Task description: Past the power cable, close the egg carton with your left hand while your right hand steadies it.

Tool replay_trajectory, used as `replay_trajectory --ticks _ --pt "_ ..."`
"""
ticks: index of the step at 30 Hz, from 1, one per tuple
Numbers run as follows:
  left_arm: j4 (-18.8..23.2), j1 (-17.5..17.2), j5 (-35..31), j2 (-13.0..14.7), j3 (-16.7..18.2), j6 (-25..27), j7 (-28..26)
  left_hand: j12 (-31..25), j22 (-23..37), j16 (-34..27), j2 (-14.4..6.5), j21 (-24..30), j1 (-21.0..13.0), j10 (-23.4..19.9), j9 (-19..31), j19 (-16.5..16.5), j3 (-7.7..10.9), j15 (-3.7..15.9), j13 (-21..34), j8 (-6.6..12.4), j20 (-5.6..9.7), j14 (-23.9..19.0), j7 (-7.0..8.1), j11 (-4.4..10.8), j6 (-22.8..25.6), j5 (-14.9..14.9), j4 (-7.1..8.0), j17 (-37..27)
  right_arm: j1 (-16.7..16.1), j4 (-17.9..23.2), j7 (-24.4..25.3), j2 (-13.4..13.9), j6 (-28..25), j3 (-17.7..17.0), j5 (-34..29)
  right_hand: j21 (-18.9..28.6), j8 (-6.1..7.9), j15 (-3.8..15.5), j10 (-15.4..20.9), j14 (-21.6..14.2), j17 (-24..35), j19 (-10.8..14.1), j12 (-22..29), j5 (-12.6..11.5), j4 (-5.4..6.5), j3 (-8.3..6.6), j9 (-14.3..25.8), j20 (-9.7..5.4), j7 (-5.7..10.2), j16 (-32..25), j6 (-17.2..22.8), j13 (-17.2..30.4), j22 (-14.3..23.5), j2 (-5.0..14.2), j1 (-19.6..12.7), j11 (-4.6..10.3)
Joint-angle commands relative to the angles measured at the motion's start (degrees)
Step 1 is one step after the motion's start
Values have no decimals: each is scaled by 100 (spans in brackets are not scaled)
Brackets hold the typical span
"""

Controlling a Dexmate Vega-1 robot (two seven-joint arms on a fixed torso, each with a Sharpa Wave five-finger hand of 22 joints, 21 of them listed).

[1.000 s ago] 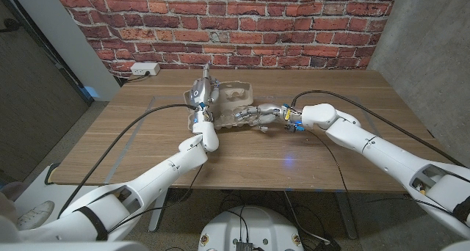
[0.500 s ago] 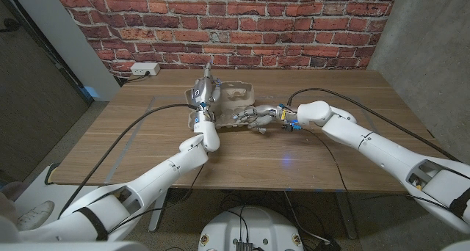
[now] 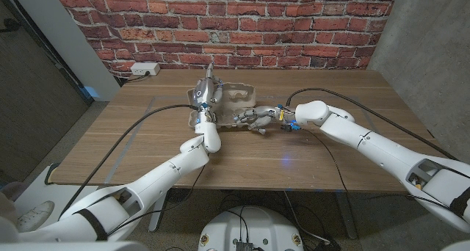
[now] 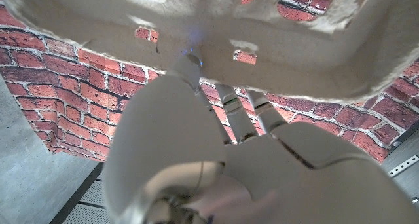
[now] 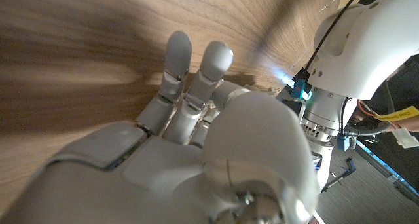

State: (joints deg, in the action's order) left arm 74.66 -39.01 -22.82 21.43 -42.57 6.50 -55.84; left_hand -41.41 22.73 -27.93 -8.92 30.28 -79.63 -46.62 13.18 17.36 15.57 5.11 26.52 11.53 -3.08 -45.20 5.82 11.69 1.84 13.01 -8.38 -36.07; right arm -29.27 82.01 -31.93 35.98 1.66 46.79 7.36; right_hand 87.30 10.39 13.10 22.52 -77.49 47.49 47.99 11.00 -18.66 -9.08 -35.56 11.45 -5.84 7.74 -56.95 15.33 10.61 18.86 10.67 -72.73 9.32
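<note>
Wooden table [image 3: 242,152] before a red brick wall [image 3: 242,20], seen from the head camera, with both arms reaching toward the far middle of the tabletop. The egg carton [image 3: 229,104], a pale grey moulded-pulp container, lies there with its lid raised; its contents cannot be made out, since the left hand [image 3: 205,93] covers the left part of it. That hand is up against the lid's left end, fingers extended upward along it; whether it actually grasps the lid cannot be told. In the left wrist view the pulp lid [image 4: 216,34] spans the frame just beyond the fingers [image 4: 245,116], with brickwork visible through its cut-out holes. The right hand [image 3: 253,119] lies at the carton's near right corner, its fingers partly curled and touching or just beside the tray edge; a firm grip is not evident. In the right wrist view those fingers [image 5: 196,80] extend over bare wood grain. Compared with the frame 1 s earlier, the right hand sits slightly lower and less curled, and the lid appears tipped a little further toward the tray; the left hand stays in much the same place. A black power cable [image 3: 139,130] runs across the left half of the table, nearer the robot than the carton. A white power strip [image 3: 145,69] sits by the wall at far left. No legible writing or brand mark is visible.
</note>
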Motion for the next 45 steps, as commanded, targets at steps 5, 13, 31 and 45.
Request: replay_trajectory --ticks 5,13,31,45 --pt "408 -225 21 130 -15 -477 252 -18 21 57 -28 27 -26 13 28 -68 -17 836 -23 17 6 92 44 -1 -3 29 10 -28 100 -86 125 -74 -313 126 -154 10 31 4 -3 -38 22 77 23 -92 9 69 4 -678 -80 31 -30 19 -39 11 -115 -78" --pt "753 -360 13 195 66 -626 462 -14 16 63 -43 51 -21 9 28 -72 -35 840 -54 25 13 123 77 1 19 30 24 -38 -65 60 429 -17 -526 50 -139 14 32 3 -22 -5 -13 85 26 -147 7 100 2 -676 -155 92 -59 18 -81 10 -165 -92" --pt "1105 -719 310 478 363 -672 1126 224 -449 702 101 157 2072 -530 -53 156 -396 682 -697 122 121 -317 264 -9 564 -50 1198 709 -105 206 671 129 -776 19 -237 36 40 4 11 -43 -5 118 43 -211 26 174 -1 -673 -161 112 -65 19 -134 6 -218 -62" --pt "1910 -644 863 940 426 1023 2927 1976 -1049 1749 352 -196 4278 1714 -124 -430 -1058 -5 -1383 -21 -510 1944 22 -677 374 -226 1797 1669 -88 247 691 128 -813 87 -360 50 36 3 12 -56 -9 137 43 -240 34 246 -2 -673 -163 135 -92 19 -172 -3 -233 -33"
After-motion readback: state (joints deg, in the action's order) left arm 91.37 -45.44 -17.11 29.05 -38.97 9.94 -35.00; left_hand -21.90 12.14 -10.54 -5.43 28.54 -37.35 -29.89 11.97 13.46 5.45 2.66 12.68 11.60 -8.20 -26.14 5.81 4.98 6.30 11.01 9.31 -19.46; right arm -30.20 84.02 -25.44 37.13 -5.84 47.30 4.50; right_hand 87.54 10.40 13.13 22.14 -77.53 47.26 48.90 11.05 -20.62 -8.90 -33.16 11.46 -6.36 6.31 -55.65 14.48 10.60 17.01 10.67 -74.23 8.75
